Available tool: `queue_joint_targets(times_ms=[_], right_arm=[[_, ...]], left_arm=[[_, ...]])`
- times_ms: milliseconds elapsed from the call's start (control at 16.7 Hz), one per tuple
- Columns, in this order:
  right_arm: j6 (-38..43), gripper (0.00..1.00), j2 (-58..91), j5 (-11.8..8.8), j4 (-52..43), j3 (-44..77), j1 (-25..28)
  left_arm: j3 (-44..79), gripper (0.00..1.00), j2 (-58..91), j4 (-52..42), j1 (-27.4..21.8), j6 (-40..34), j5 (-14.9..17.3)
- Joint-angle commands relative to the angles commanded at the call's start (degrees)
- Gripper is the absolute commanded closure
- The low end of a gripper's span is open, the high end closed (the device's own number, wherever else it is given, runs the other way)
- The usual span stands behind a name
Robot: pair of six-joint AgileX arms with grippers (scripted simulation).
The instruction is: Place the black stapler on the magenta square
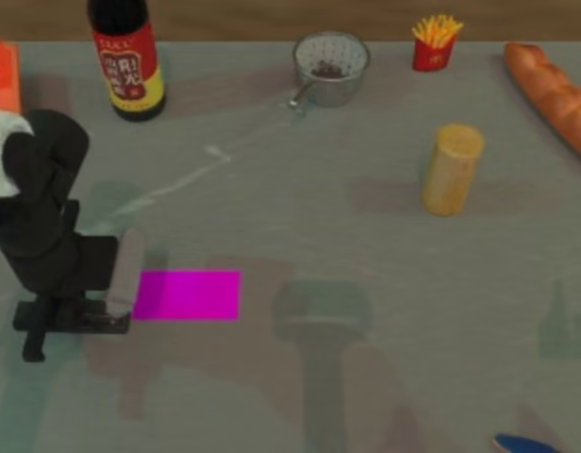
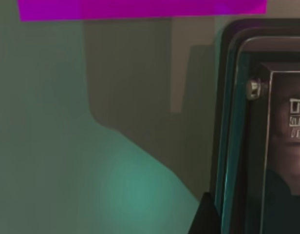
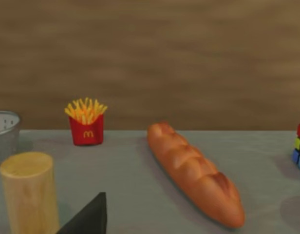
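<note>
Left gripper (image 1: 109, 300) hangs low at the table's (image 1: 385, 283) left side, seemingly pinching the black stapler (image 1: 124, 272), though its fingers are hidden. Stapler's long axis runs left to right, touching the magenta square's (image 1: 187, 294) left edge; the goal lies just rightward. Right arm is unseen above. One stapler, one square, one bottle (image 1: 126, 57), one baguette (image 1: 553, 94).

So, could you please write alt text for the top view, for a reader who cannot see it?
At the table's left, the left arm's hand is low beside the left edge of the magenta square, with the black stapler at the hand, apparently not on the square. Farther back stand a soy sauce bottle, a metal strainer, fries, a wooden cylinder and a baguette.
</note>
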Motion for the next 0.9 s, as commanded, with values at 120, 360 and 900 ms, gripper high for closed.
queue_joint_targets(times_ms=[120, 360, 900], right_arm=[[0.0, 0.00, 0.0, 0.0, 0.0, 0.0, 0.0], [0.0, 0.00, 0.0, 0.0, 0.0, 0.0, 0.0], [0.0, 0.00, 0.0, 0.0, 0.0, 0.0, 0.0]], left_arm=[[0.0, 1.00, 0.0, 0.0, 0.0, 0.0, 0.0], [0.0, 1.00, -0.1, 0.0, 0.0, 0.1, 0.0], [10.3, 1.00, -6.8, -18.0, 0.8, 0.1, 0.0]])
